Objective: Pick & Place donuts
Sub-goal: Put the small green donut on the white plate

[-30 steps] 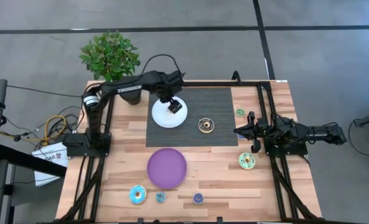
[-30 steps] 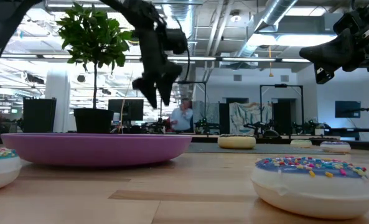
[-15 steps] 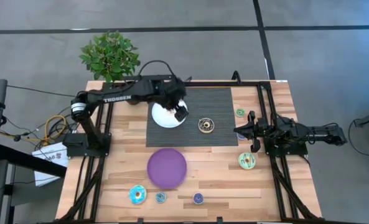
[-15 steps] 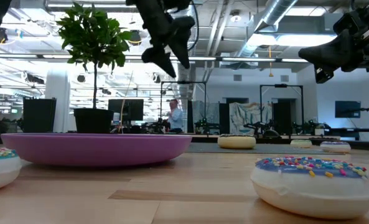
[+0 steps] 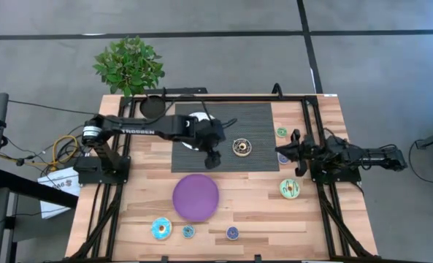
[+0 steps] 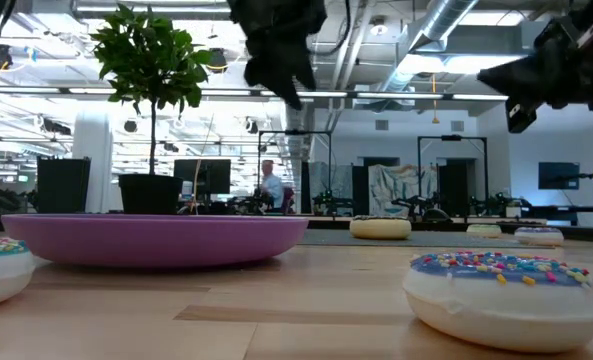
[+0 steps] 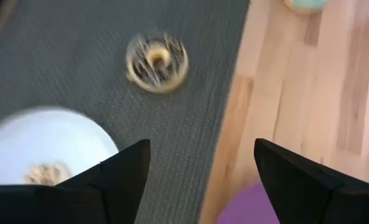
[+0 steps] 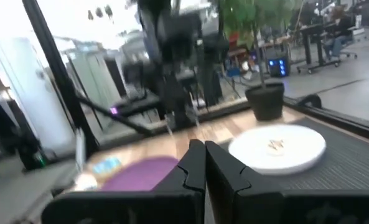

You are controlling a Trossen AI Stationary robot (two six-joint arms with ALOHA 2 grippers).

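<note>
My left gripper (image 5: 213, 159) (image 7: 203, 171) hangs open and empty above the near edge of the dark mat (image 5: 256, 120), between the white plate (image 5: 189, 139) and the brown-and-cream donut (image 5: 241, 147) (image 7: 157, 60). A small cream donut (image 7: 47, 173) lies flat on the white plate. The blue-iced donut (image 5: 161, 229) and two mini donuts (image 5: 188, 231) (image 5: 232, 233) lie near the front edge. On the right side lie the green-iced donut (image 5: 290, 188) and a green mini (image 5: 281, 132). My right gripper (image 5: 282, 154) (image 8: 204, 165) waits shut at the right.
A purple plate (image 5: 196, 197) lies on the wood in front of the mat. A potted plant (image 5: 128, 66) stands at the far left corner. Black frame rails (image 5: 315, 109) run along both sides of the table.
My left gripper has left the white plate, risen, and swung toward the table's near and right side, rolling as it went. It now hangs over the mat's near edge. The cream mini stays on the white plate.
</note>
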